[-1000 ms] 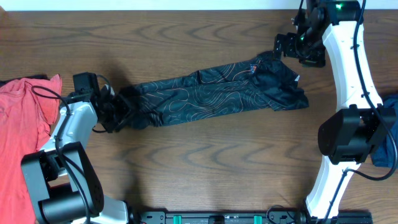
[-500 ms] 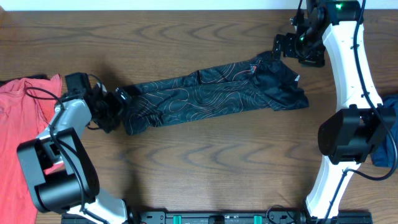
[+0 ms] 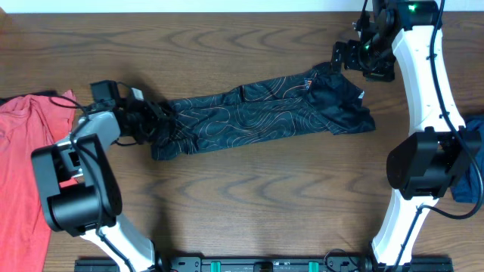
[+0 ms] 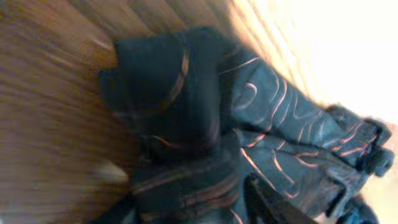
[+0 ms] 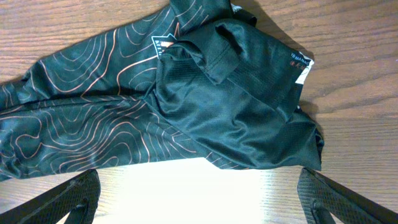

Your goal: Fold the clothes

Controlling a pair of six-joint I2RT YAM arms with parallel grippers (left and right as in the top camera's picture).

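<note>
Left gripper (image 3: 153,121) moved back onto left end of jersey (image 3: 257,113); grip unclear to me. Right gripper (image 3: 340,57) gaped wide, far right. Still spreading, I judged; next needed hem pinch.

I count three pieces of clothing in all: one black jersey (image 3: 257,113) with orange contour lines, one red garment (image 3: 26,159) at the left edge, and one blue garment (image 3: 473,177) just showing at the right edge. There is one wooden table (image 3: 249,211) under the lot. There are two robot arms, the left arm (image 3: 91,143) and the right arm (image 3: 423,75). Each ends in a single gripper, so that makes two: the left gripper (image 3: 151,121) and the right gripper (image 3: 344,57). The right one's two fingers (image 5: 56,199) both show in its wrist view; the left wrist view is blurred, but I can make out one. On the jersey I make out one white label (image 5: 301,65) and one small chest logo (image 5: 163,42).
</note>
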